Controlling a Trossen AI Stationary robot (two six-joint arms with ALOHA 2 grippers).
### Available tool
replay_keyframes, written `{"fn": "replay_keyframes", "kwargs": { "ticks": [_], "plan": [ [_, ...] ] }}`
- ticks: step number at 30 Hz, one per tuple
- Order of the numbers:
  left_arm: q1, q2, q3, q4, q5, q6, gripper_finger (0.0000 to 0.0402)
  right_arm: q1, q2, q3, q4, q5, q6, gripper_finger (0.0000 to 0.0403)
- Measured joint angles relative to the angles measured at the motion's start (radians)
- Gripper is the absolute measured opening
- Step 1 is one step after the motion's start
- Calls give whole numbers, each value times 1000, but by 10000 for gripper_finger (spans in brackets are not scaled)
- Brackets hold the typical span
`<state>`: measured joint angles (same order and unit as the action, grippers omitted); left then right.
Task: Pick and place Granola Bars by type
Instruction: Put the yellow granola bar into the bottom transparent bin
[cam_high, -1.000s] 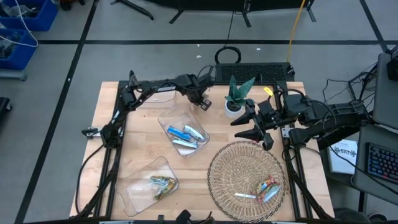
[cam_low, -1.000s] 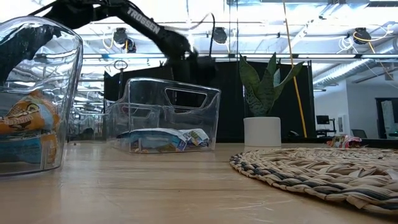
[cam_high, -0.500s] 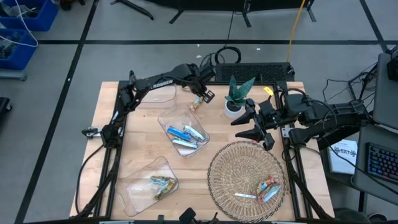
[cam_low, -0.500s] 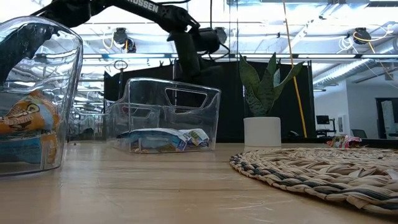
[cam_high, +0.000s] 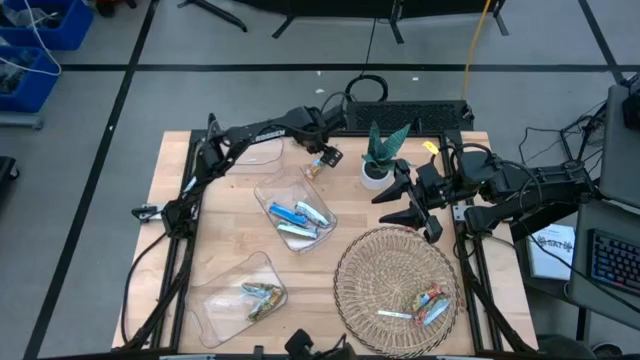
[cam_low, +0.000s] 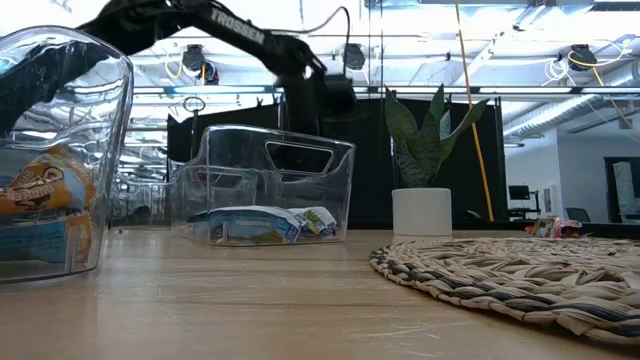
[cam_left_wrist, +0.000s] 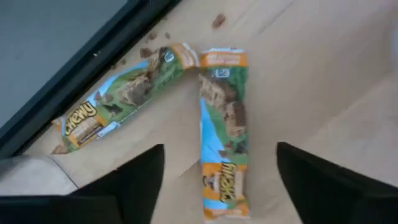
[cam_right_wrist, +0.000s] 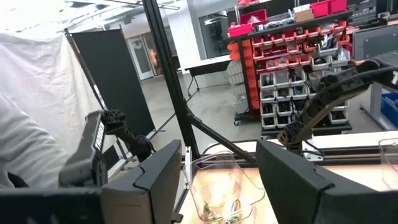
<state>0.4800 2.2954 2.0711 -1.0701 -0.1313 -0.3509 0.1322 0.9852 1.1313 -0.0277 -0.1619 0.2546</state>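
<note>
- Peering through the low camera, the near bin (cam_low: 55, 160) is cut off at the frame's edge and blurs the bars inside it; the red-wrapped bars in the wicker tray (cam_low: 520, 275) show small above its rim there.
- Only the left wrist camera shows two green-and-orange bars (cam_left_wrist: 224, 130) lying loose on the bare table (cam_left_wrist: 323, 93), ends nearly touching in a V; from overhead they are one small speck by the left gripper (cam_high: 322, 160).
- The left arm reaches across the table's far edge, its gripper hanging above those two bars with fingers (cam_left_wrist: 130, 186) spread wide, one bar between them, nothing pinched.
- The right gripper (cam_high: 412, 200) waits beside the potted plant (cam_high: 378, 155), past the tray's far rim (cam_high: 395, 235), fingers (cam_right_wrist: 155, 174) spread and empty.
- Overhead alone gives the sorting: blue and silver-blue bars (cam_high: 298, 217) in the middle bin (cam_high: 295, 205), green-gold bars (cam_high: 262, 297) in the near bin, orange-red bars (cam_high: 428, 300) plus a pale one on the tray.
- The right wrist camera looks out at shelving in the room and catches the left arm (cam_right_wrist: 323, 99) far off.
</note>
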Motion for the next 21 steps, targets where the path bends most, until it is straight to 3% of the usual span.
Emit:
{"fn": "replay_keyframes", "kwargs": {
  "ticks": [4, 9, 17, 21],
  "plan": [
    [-3, 28, -1, 12, -32, -1, 348, 0, 0, 0, -2, 0, 20, 199],
    [-7, 77, 0, 28, -24, 2, 352, 0, 0, 0, -7, 0, 32, 199],
    [-9, 139, 0, 48, 68, 24, 328, 0, 0, 0, -6, 0, 47, 199],
    [-4, 140, 1, 30, 70, 16, 268, 0, 0, 0, -3, 0, 47, 199]
  ]
}}
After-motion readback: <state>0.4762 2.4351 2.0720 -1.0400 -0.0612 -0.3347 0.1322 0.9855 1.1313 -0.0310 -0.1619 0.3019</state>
